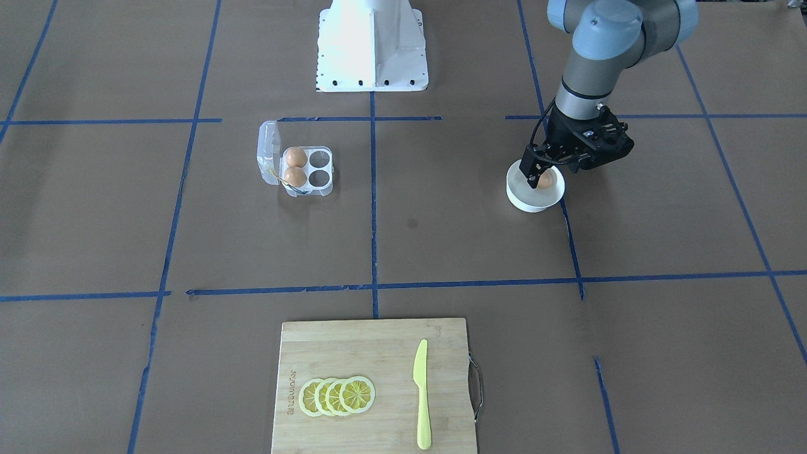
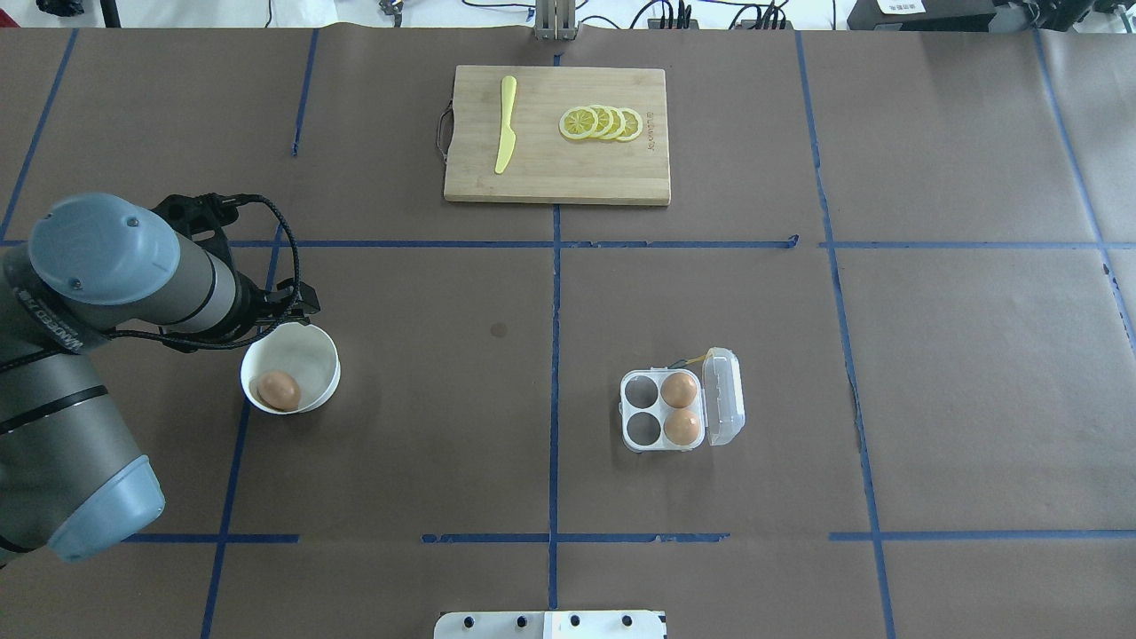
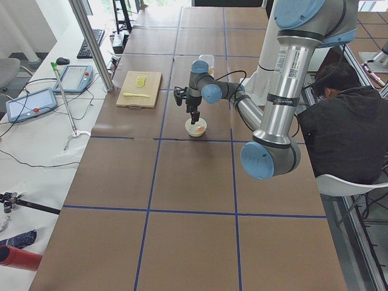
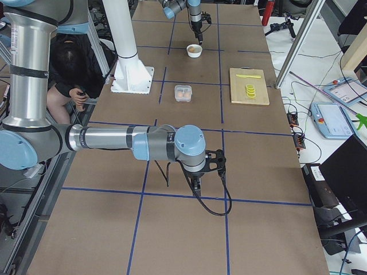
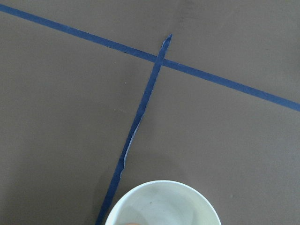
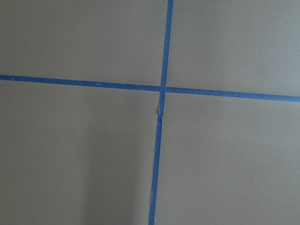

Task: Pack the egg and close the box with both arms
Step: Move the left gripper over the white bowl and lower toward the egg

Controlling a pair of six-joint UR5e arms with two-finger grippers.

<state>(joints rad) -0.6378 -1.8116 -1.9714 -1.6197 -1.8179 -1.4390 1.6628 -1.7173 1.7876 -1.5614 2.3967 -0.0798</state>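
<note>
Two arms are at work, but only the left arm [image 1: 599, 57] reaches the task area: it bends down from the table edge so that the left gripper [image 1: 542, 170] points down over the far rim of the white bowl [image 1: 533, 205]. In the front-facing view its black fingers [image 1: 528, 169] look spread apart, with nothing between them. The overhead view hides them behind the wrist, yet it shows plainly that the egg [image 2: 279, 389] lies loose on the bowl's floor, on the side nearer the robot. The left wrist camera catches only the bowl's rim and crossed blue tape. The box [image 2: 666, 408] sits well apart from the bowl, across the table's centre line, its lid [image 2: 723, 395] swung open and two more eggs filling the cups beside the hinge. The right arm [image 4: 114, 137] shows only in the right side view, stretched low with the right gripper [image 4: 198, 182] aimed at bare table; whether that claw is apart or together I cannot tell.
</note>
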